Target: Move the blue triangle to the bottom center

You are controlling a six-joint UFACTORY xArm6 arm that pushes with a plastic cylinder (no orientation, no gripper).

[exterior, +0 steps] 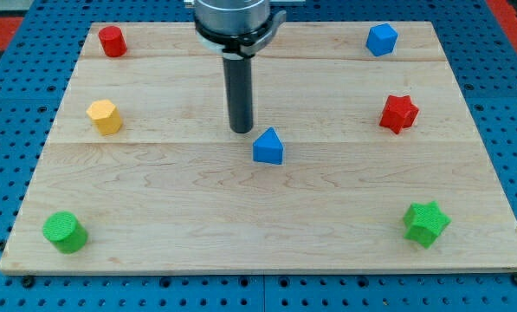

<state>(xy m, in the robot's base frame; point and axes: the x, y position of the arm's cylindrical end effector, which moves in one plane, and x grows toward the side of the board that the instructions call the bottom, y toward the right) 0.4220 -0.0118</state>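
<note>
The blue triangle lies near the middle of the wooden board. My tip rests on the board just to the upper left of the blue triangle, a small gap apart from it. The dark rod rises straight up from the tip to the arm's mount at the view's top.
A red cylinder sits at the top left, a blue cube at the top right, a yellow hexagonal block at the left, a red star at the right, a green cylinder at the bottom left, a green star at the bottom right.
</note>
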